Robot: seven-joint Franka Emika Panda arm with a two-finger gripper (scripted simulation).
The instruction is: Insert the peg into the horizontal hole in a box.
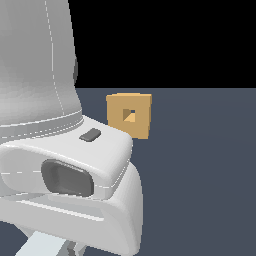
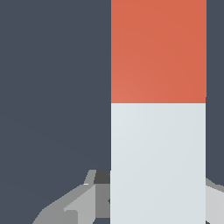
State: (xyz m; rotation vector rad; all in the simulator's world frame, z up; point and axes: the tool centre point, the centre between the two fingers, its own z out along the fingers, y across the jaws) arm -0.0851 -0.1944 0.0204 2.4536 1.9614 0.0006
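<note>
Between the grey fingers (image 2: 72, 203) of the gripper (image 2: 153, 205), pinched, stands one long square-section peg (image 2: 157, 157), pale grey-white with a red end beyond the fingertips. One tan cube-like box (image 1: 140, 120) carries one small square dark hole (image 1: 129, 115).

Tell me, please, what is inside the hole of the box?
The hole in the box shows only dark and lit tan inner walls; no peg is inside. The peg appears in the wrist view and partly in the exterior view. The arm covers the box's lower corner.
</note>
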